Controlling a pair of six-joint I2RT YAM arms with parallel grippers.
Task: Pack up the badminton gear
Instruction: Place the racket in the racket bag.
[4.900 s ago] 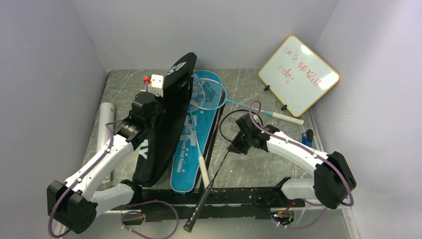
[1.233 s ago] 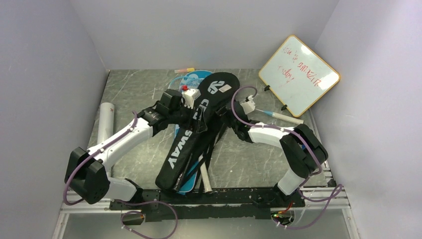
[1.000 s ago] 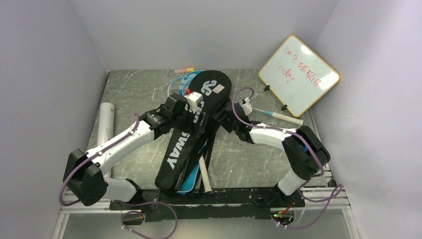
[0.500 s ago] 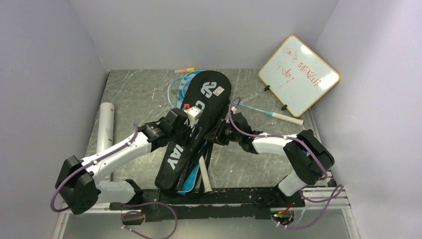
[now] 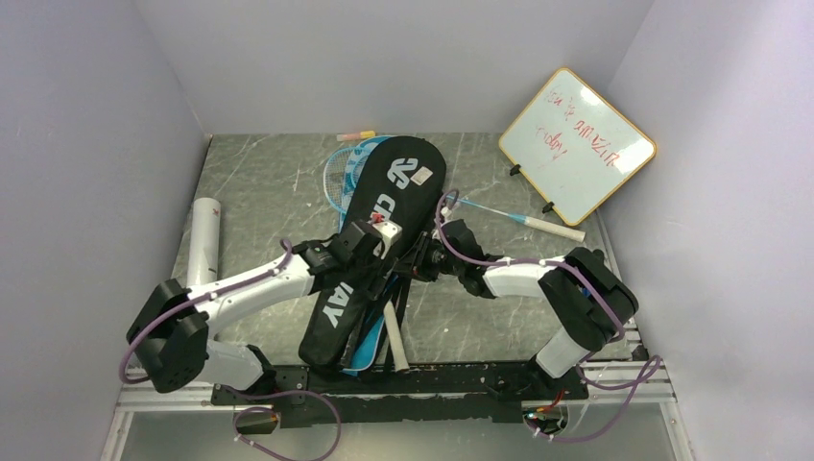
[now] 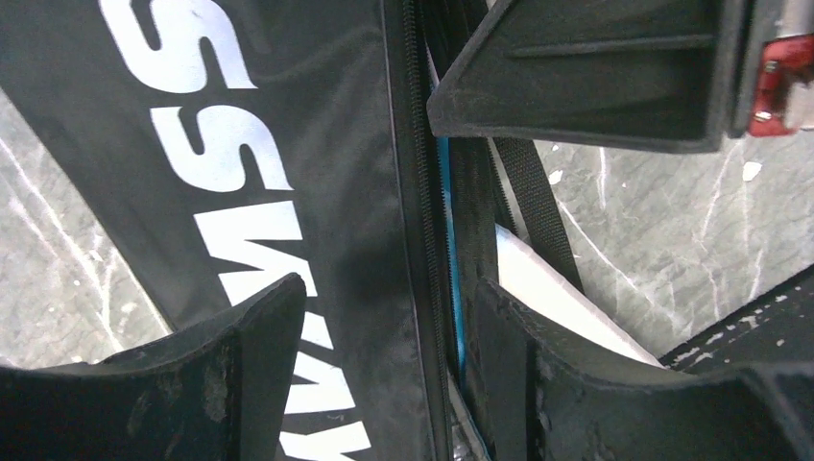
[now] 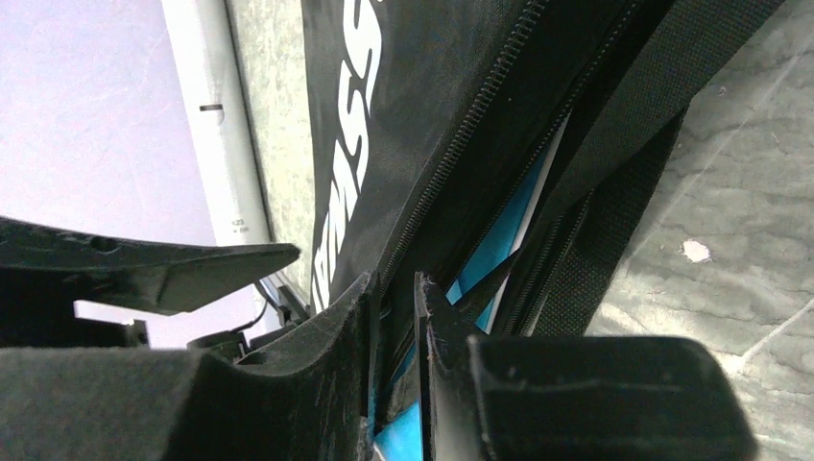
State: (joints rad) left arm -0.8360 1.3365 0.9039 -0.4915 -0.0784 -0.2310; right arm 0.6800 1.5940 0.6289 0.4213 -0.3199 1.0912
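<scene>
The black bag [image 5: 415, 161] with white lettering lies slantwise over the blue bag [image 5: 364, 357], which shows only at the near end beside a white racket handle [image 5: 394, 338]. A light-blue racket head [image 5: 336, 173] sticks out at the bag's far left. Another light-blue racket [image 5: 518, 219] lies toward the whiteboard. My left gripper [image 5: 382, 252] [image 6: 389, 327] is open, its fingers straddling the black bag's [image 6: 317, 192] zip edge. My right gripper [image 5: 415, 261] [image 7: 394, 288] faces it and is pinched on that same edge of the black bag [image 7: 432, 115]. No shuttlecocks show.
A long white tube [image 5: 203, 240] lies along the left wall. The orange-rimmed whiteboard [image 5: 576, 144] leans at the back right. A small pink and yellow stick [image 5: 355, 135] lies by the back wall. The black mounting rail [image 5: 432, 379] runs along the near edge.
The black bag, earlier held upright, now lies over the blue one. Both grippers slid nearer along its zip edge. The left jaws narrowed and the right jaws closed on the edge.
</scene>
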